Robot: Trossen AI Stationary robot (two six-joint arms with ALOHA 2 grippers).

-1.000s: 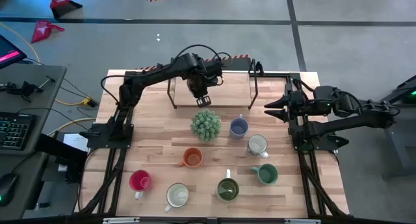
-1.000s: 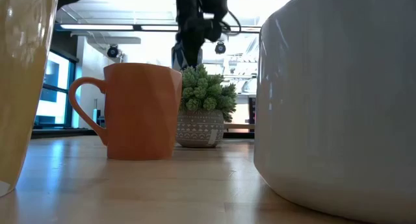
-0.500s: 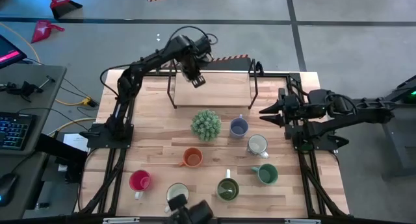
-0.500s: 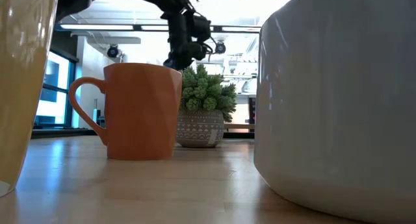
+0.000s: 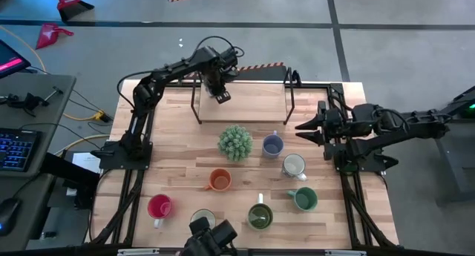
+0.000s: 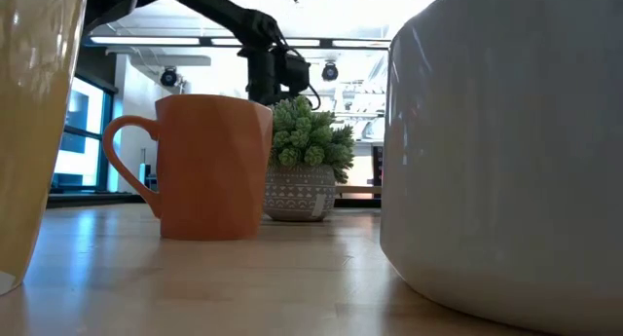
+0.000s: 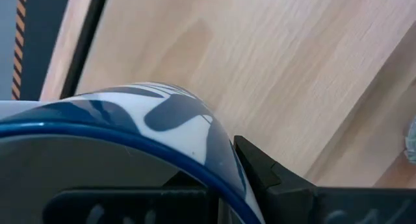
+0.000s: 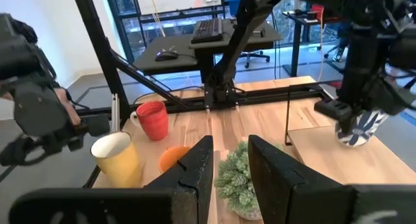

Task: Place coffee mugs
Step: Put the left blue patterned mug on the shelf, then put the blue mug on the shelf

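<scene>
Left gripper (image 5: 221, 95) pinches a blue-patterned mug (image 8: 359, 128) above the shelf (image 5: 252, 107). Right gripper (image 5: 303, 128) waits spread. Seven mugs left, likely.

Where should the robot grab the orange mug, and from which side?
Probably best: pinch the orange mug's rim from straight above, one finger inside, one outside. It stands upright with its mouth open, so the wall is easy to straddle. Its handle points to the table's left, so take the rim opposite it. The right tool is open and free; the left tool holds a patterned mug.
</scene>
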